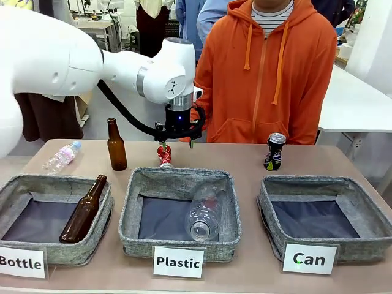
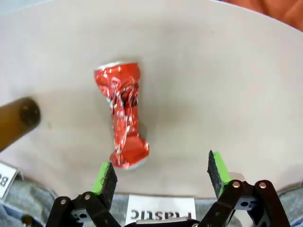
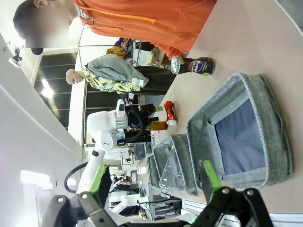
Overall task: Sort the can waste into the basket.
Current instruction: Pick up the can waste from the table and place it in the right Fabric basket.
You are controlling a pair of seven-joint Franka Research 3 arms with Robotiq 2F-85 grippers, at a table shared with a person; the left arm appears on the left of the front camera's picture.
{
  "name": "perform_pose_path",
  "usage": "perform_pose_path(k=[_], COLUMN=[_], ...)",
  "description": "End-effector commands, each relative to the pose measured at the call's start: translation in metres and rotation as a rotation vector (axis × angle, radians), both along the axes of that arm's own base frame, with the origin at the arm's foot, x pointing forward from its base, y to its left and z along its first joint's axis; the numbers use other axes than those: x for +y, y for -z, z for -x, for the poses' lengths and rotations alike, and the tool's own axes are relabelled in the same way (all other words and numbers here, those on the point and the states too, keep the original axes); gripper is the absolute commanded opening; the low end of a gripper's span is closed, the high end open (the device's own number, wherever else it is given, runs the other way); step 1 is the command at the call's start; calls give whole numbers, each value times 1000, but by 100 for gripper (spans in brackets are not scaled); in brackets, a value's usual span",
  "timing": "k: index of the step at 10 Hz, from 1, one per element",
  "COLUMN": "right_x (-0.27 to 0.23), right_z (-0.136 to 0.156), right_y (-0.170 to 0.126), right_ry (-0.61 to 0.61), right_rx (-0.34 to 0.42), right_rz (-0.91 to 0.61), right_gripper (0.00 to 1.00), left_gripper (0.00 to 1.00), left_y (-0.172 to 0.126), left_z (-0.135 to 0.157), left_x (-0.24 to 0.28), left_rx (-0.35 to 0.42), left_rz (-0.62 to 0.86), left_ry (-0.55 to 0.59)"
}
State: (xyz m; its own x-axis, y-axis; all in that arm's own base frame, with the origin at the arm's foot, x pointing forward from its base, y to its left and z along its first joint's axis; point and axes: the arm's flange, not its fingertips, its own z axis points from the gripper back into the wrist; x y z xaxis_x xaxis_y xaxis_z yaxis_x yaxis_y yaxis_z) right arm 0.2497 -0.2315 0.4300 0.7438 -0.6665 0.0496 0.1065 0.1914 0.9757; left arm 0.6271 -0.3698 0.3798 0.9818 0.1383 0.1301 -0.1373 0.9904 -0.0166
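The crushed red can [image 1: 164, 155] lies on the table just behind the middle basket. My left gripper [image 1: 177, 142] hangs open right above it. In the left wrist view the red can [image 2: 124, 118] lies ahead of the open left gripper [image 2: 162, 171], nearer the left green pad, and nothing is between the fingers. The black can [image 1: 275, 151] stands upright behind the basket labelled "Can" [image 1: 358, 250], which holds nothing. My right gripper [image 3: 154, 177] is open and holds nothing, well back from the Can basket [image 3: 272, 113], the black can [image 3: 191, 65] and the red can [image 3: 169, 112].
The "Plastic" basket [image 1: 131, 208] holds a clear bottle [image 1: 205, 211]. The "Bottle" basket [image 1: 12, 190] holds a brown bottle [image 1: 84, 209]. Another brown bottle [image 1: 116, 145] stands upright left of the red can, and a clear plastic bottle [image 1: 61, 157] lies at far left. A person in an orange hoodie [image 1: 263, 73] stands at the far side.
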Motion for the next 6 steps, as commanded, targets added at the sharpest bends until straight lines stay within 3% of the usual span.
perform_pose_path(k=[1, 2, 3, 4, 6], right_x=[0, 0, 0, 0, 0], right_z=[-2, -2, -2, -2, -2], right_y=[-3, -3, -3, -3, -3], right_ry=[9, 9, 9, 9, 9], right_rx=[-27, -27, -27, -27, -27], right_rz=[-15, -15, -15, -15, -15], right_gripper=[100, 100, 100, 100, 100], left_gripper=[100, 100, 100, 100, 100], left_y=[6, -17, -73, -144, -220], left_z=[-6, 12, 61, 137, 242], left_x=[4, 14, 38, 81, 149], left_rx=[-10, 32, 94, 123, 18], left_rz=[14, 83, 203, 310, 393], left_ry=[-3, 45, 191, 401, 585])
